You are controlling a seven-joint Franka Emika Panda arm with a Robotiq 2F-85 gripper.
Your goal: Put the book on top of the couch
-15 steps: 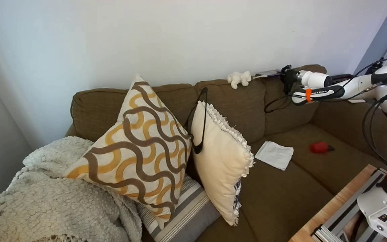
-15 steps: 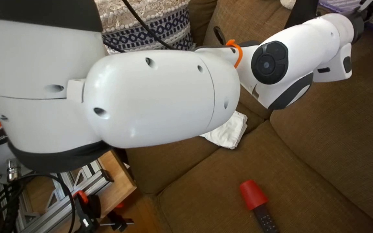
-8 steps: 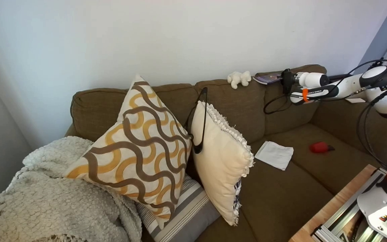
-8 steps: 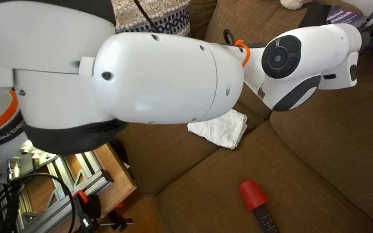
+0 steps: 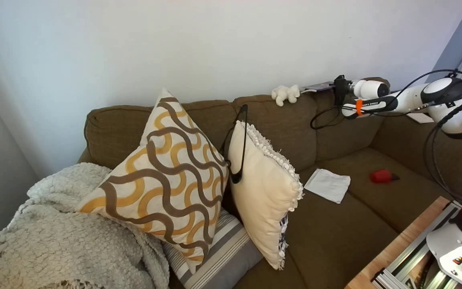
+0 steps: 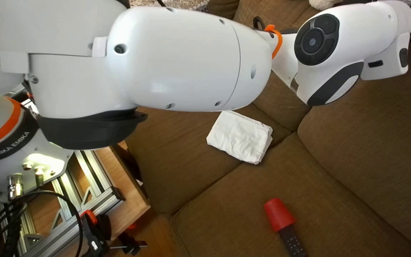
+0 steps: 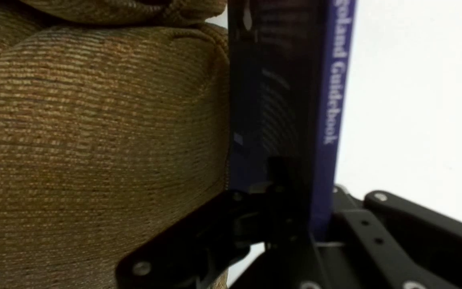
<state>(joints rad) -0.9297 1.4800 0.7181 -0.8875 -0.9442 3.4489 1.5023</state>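
The book (image 5: 320, 86) is thin, with a dark cover, and shows nearly edge-on in an exterior view. In the wrist view the dark cover and purple spine of the book (image 7: 279, 92) run up between the fingers. My gripper (image 5: 337, 90) is shut on the book's near end, and the gripper also shows in the wrist view (image 7: 301, 200). The olive-brown couch (image 5: 295, 138) lies below; its back is beside the book in the wrist view (image 7: 94, 132). The book is at the top of the couch back; whether it touches is unclear. The couch seat (image 6: 298, 178) shows in an exterior view.
A white plush toy (image 5: 285, 95) sits on the couch back just beyond the book's far end. The pale wall (image 5: 215, 48) stands behind. A white cloth (image 5: 328, 185) and a red object (image 5: 382, 176) lie on the seat. Patterned pillows (image 5: 167, 180) lean at the left.
The book showed its cover half a second ago; now it is nearly edge-on. The gripper has moved a little toward the plush toy, still holding the book.
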